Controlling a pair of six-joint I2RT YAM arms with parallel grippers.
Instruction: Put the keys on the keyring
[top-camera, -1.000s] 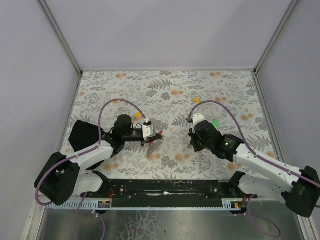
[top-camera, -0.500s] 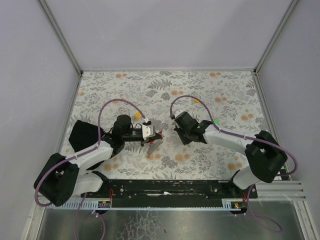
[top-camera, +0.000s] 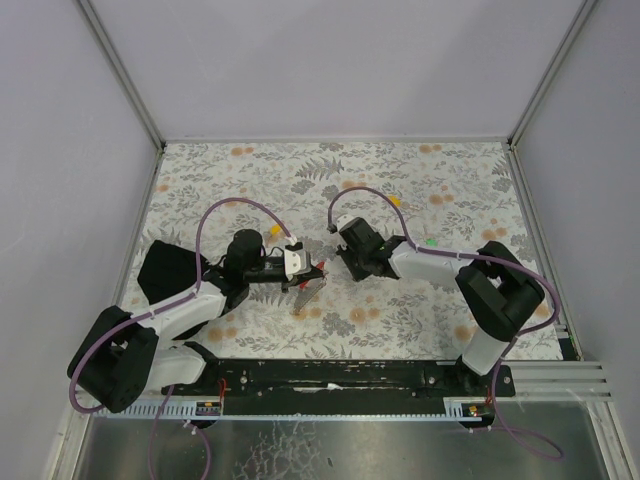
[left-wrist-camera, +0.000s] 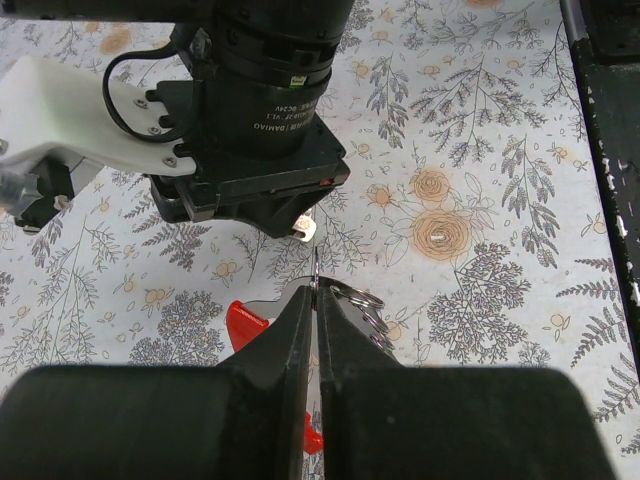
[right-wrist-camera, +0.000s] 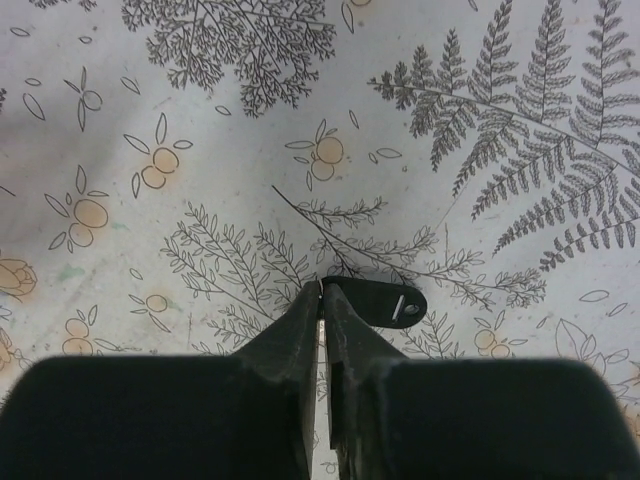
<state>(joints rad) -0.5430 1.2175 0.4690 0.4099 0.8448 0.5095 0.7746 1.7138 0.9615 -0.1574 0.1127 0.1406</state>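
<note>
Setting key down on cloth — left tool (left-wrist-camera: 314, 300) clamped shut on keyring (left-wrist-camera: 245, 322); right tool (right-wrist-camera: 321, 300) pinching black key (right-wrist-camera: 380, 302), just right of ring. Next, likely: let go of key — bring empty right tool to keyring to grip it.

Soft, even, bright light; faint shadows; the left gripper (left-wrist-camera: 315, 295) blurs up close.

The top external camera sits high above and behind the 2 arm bases (top-camera: 115, 365), looking steeply down on the whole grey fern-printed tablecloth (top-camera: 400, 180). The left wrist camera rides low behind the left gripper (left-wrist-camera: 314, 292), facing across the cloth at the right arm's black cylindrical wrist housing (left-wrist-camera: 255, 130), close by. That housing and the red-looped, grey-plated keyring (left-wrist-camera: 245, 325) also appear from above. The right wrist camera looks almost straight down past the right gripper (right-wrist-camera: 321, 292), very near the cloth and the black-headed silver key (right-wrist-camera: 378, 302).
</note>
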